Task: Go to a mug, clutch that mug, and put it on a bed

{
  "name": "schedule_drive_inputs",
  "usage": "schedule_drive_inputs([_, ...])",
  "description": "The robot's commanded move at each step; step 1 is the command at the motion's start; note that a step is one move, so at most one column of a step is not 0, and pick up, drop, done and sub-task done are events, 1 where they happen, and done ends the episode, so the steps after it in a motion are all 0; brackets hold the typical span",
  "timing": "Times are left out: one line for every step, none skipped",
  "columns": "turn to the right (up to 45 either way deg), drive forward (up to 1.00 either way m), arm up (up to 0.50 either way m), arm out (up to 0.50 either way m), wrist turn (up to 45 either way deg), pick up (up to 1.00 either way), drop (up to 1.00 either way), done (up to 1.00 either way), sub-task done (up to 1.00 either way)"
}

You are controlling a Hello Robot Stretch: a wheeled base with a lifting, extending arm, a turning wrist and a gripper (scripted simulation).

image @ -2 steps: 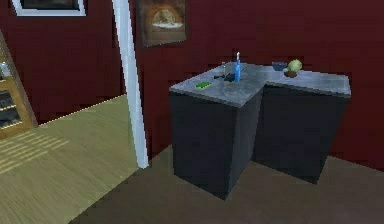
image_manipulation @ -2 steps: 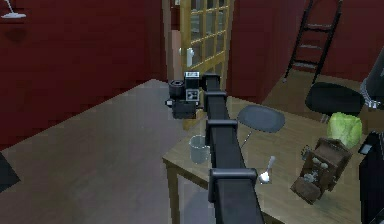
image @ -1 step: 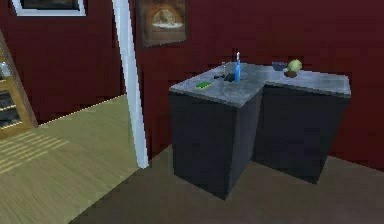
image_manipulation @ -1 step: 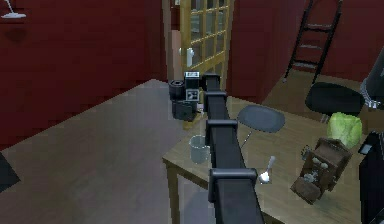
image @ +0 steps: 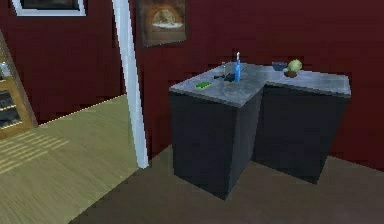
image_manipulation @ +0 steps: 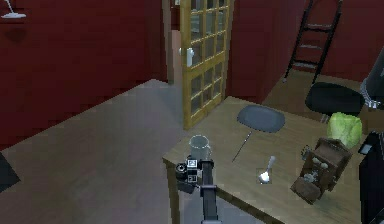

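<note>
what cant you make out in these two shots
Arm side view: whether the end effector holds anything; the mug on the table stands at or behind it.
Forward view: small dark things on the counter, too small to name.
Forward view: shelf, cut off by the left edge.
Arm side view: brown thing on the table, shape unclear.

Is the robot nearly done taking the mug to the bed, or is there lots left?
Done: the robot is parked at the table where the mug stands, so the going-to-it part looks finished. In hand: the grab. The end effector is right by the mug, but I cannot tell whether it holds anything, and the mug sits on the tabletop. Left: lifting it, driving to a bed and setting it down there.
</note>
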Motion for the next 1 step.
schedule_drive_inputs([0.0, 0.0, 0.0, 0.0, 0.0, 1.0, 0.0, 0.0, 0.0])
